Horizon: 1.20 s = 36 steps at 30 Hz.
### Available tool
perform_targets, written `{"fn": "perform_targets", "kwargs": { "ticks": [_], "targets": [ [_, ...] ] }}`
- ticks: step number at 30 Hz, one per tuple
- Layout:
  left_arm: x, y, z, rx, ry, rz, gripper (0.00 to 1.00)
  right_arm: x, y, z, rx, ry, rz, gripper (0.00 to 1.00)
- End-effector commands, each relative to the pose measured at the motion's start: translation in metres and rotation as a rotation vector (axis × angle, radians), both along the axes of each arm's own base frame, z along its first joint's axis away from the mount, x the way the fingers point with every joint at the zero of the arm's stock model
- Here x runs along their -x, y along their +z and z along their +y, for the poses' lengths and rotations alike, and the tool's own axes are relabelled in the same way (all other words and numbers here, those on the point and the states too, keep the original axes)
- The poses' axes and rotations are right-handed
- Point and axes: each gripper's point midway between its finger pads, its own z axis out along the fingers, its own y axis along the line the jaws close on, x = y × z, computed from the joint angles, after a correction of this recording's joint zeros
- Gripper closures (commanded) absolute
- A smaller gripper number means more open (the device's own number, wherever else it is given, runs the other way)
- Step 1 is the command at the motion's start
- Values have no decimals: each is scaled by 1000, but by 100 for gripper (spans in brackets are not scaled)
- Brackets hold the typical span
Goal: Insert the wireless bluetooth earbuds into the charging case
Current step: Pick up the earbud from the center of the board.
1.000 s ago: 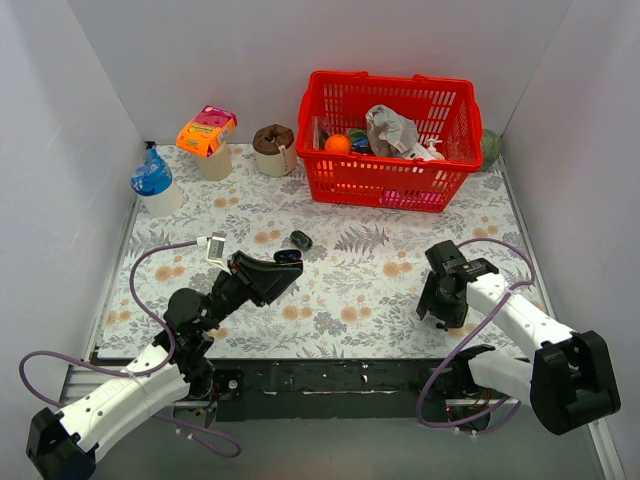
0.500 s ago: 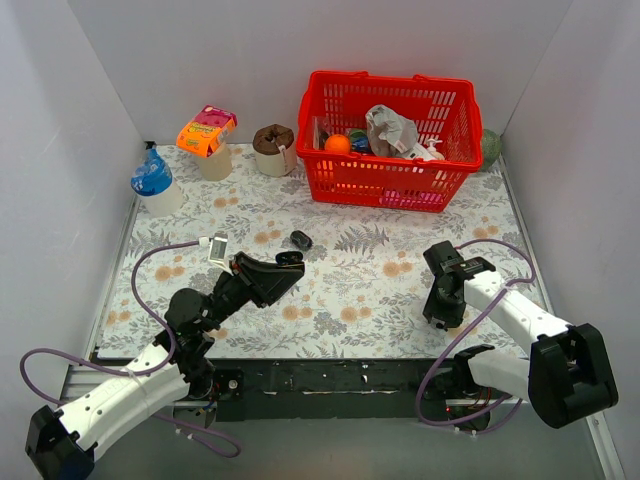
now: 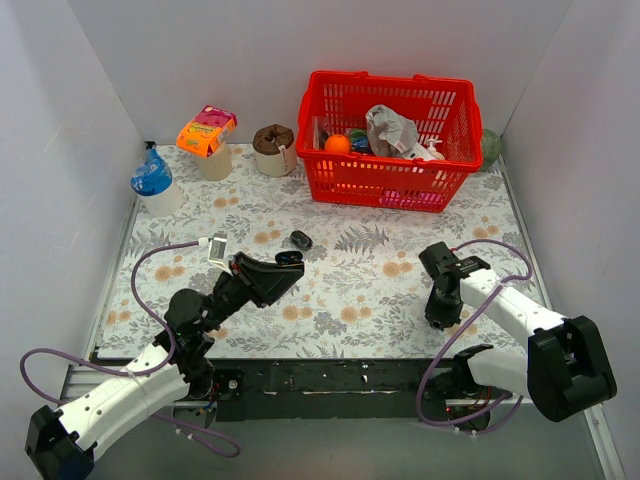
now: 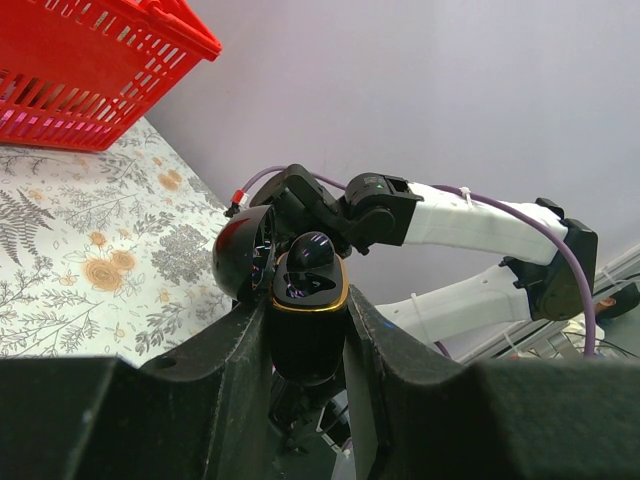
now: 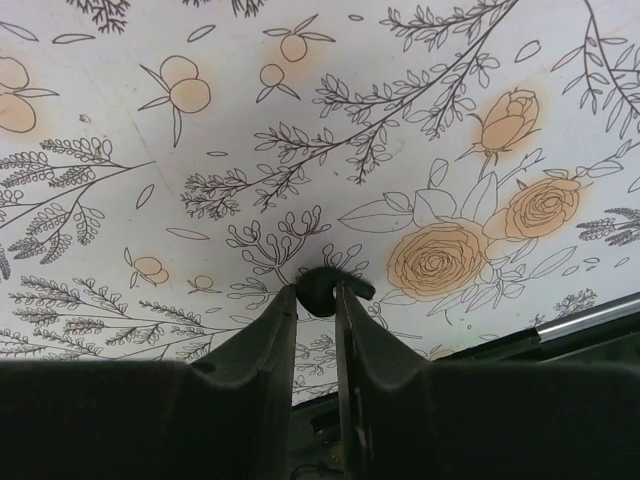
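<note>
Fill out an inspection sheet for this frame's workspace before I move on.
Surface: floral tablecloth, lying flat.
Job's things: charging case, lid open, in the left gripper; earbud on the cloth at the right gripper tips; small black piece loose mid-cloth, unidentifiable.
Clutter: red basket of oddments, blue-lidded cup, orange packet, brown-topped cup, all along the far edge.
Grippers: left shut on the case; right jaws narrow beside the earbud, grip unclear.
Cables: purple cables looped on both arms.
Surroundings: white walls.
</note>
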Motion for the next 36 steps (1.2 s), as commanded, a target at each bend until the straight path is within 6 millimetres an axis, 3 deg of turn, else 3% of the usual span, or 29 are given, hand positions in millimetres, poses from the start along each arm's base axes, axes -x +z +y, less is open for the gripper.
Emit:
{"fn": "perform_targets", "kwargs": {
  "ticks": [1, 5, 8, 11, 12, 14, 15, 18, 19, 22, 23, 25, 29, 32, 34, 36],
  "targets": [
    [1, -4, 0, -1, 3, 3, 100, 1, -1, 3, -1, -8, 4, 77],
    [2, -2, 1, 2, 6, 0, 100, -1, -3, 7, -16, -7, -3, 88],
    [2, -3, 3, 2, 14, 1, 100, -14, 5, 24, -87, -7, -64, 99],
    [1, -2, 6, -5, 28, -5, 100, -38, 23, 61, -227, 8, -195, 99],
    [2, 1, 8, 0, 36, -17, 100, -55, 35, 80, -300, 13, -264, 99],
    [0, 1, 11, -4, 58, -17, 100, -64, 45, 107, -364, 37, -297, 99],
    [0, 4, 13, -1, 66, -25, 100, -77, 61, 123, -398, 56, -336, 99],
    [-2, 6, 17, -15, 94, -30, 100, -90, 66, 162, -407, 118, -337, 99],
    [-1, 9, 20, -9, 100, -40, 100, -99, 69, 185, -433, 148, -353, 99],
    [0, 11, 24, -17, 119, -55, 100, -112, 68, 219, -461, 181, -375, 99],
    [1, 11, 26, -27, 128, -66, 100, -123, 82, 234, -489, 196, -413, 99],
    [-1, 12, 31, -34, 158, -74, 100, -128, 87, 250, -484, 256, -429, 99],
    [-2, 16, 42, -47, 212, -130, 100, -137, 138, 271, -554, 357, -532, 99],
    [-4, 22, 47, -67, 253, -184, 100, -135, 190, 278, -636, 468, -646, 99],
    [-7, 22, 47, -89, 267, -206, 100, -122, 226, 283, -710, 586, -712, 99],
    [-8, 27, 46, -83, 275, -230, 100, -105, 248, 286, -775, 679, -738, 99]
  ]
}}
